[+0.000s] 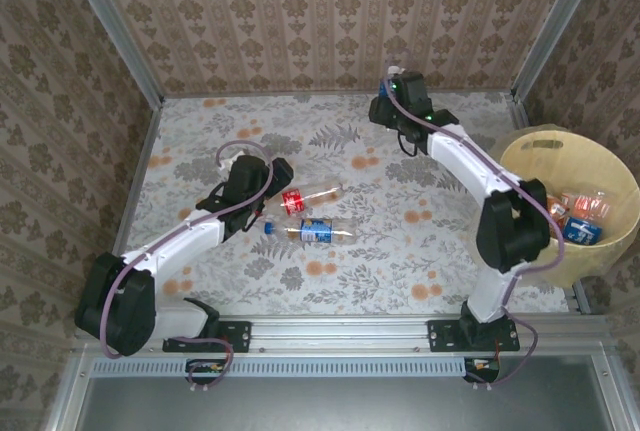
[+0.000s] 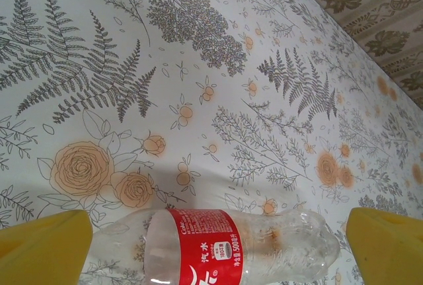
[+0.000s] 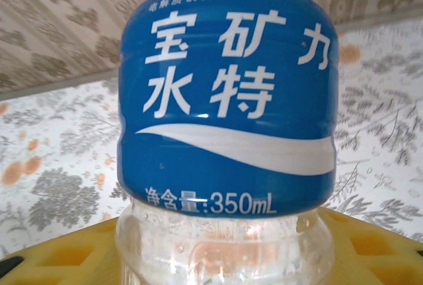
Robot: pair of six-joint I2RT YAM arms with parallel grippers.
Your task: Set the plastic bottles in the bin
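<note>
Top view: The left gripper sits over mid-table, just beside a red-label bottle that lies on its side on the flowered table. A blue-label bottle lies close on the near side of the red one, also on its side. The right gripper is at the far edge of the table, near the back wall. The bin stands at the table's right edge, beside the right arm. Several bottles in the bin lie toward its near side.

Left wrist view: The left gripper has its yellow fingers spread wide. The red-label bottle lies lengthwise between them, clear of both tips.

Right wrist view: An upright 350 mL bottle with a blue label stands between the yellow fingers of the right gripper. Yellow meets the bottle's outline on both sides. Whether they are pressing on it cannot be told.
</note>
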